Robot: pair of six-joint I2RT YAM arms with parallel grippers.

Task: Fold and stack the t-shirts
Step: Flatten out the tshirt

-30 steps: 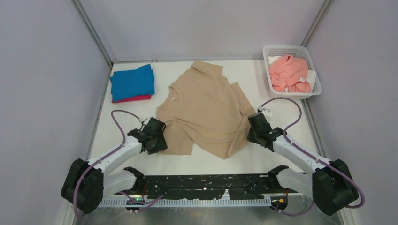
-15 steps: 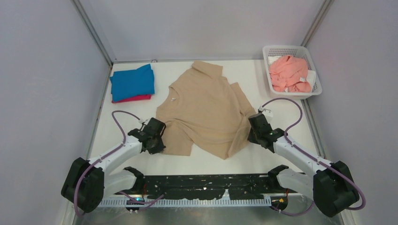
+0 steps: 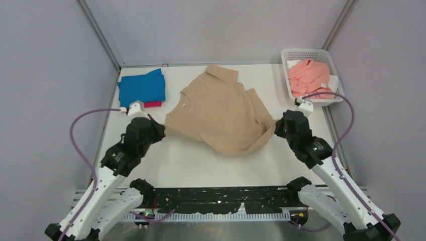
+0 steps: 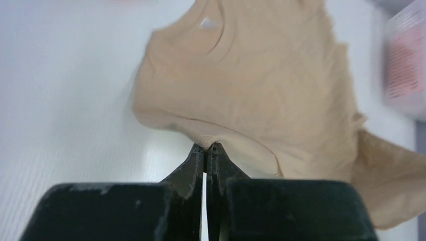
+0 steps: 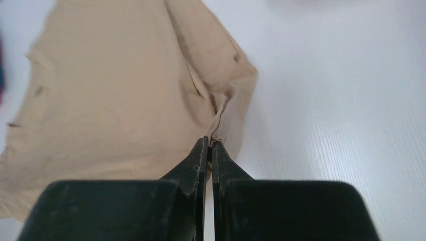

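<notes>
1. My left tool [image 4: 206,148] is clenched on a small pinch of the tan-beige t-shirt [image 3: 221,113], at the cloth's lower left edge in the overhead view.
2. My right tool [image 5: 209,143] is clenched as well, grasping a bunched fold at the same shirt's right edge.
3. The tan-beige t-shirt lies in the middle of the white desk [image 3: 201,163]. Its collar points toward the left of the frame. Its lower edge curves downward between the two grasp points, and the cloth is wrinkled.
4. The bright blue t-shirt [image 3: 141,88] sits folded at the upper left of the frame, on top of the magenta-red t-shirt [image 3: 152,104]. Only a strip of the magenta-red one shows along the blue shirt's lower edge.
5. The salmon pink t-shirt [image 3: 309,78] lies crumpled inside the white mesh basket [image 3: 307,51] at the upper right. It is apart from the tan-beige shirt.
</notes>
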